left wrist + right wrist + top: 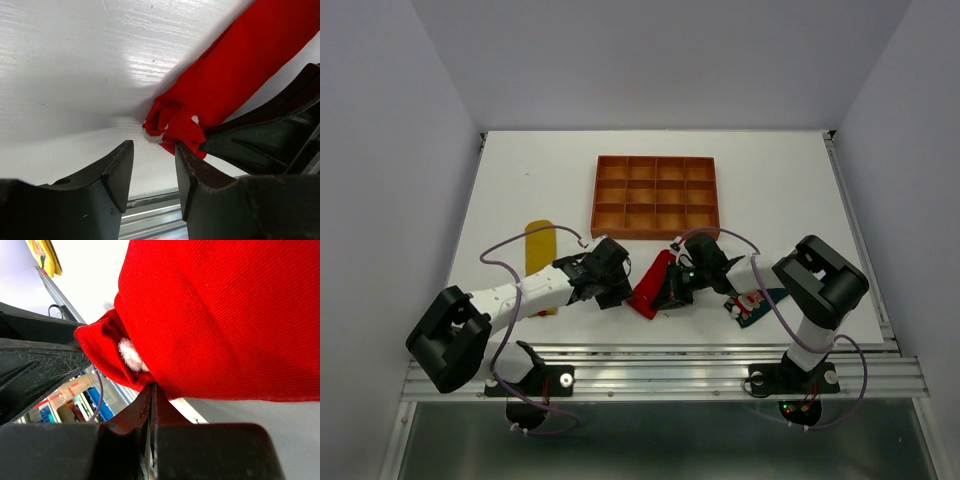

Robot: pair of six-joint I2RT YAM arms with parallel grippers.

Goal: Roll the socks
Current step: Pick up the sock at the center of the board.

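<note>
On tabletop (520, 180): tray (596, 200) mid, toward far edge. Flat yellow sock (539, 246) nr left edge. Part-hidden teal sock (760, 303) nr front edge, right side. Then red sock (650, 285) nr front edge, centre, betw grippers, one end curled. Pinched tight on its fabric: right gripper (151, 390). Jaws of left gripper (154, 150) apart, nothing betw them, tips just beside curled end. Fabric looks light, limp, grippy, not fragile. Best hold prob curled end, both layers.

An orange-brown compartmented tray (656, 159) sits on the white table (770, 190).
</note>
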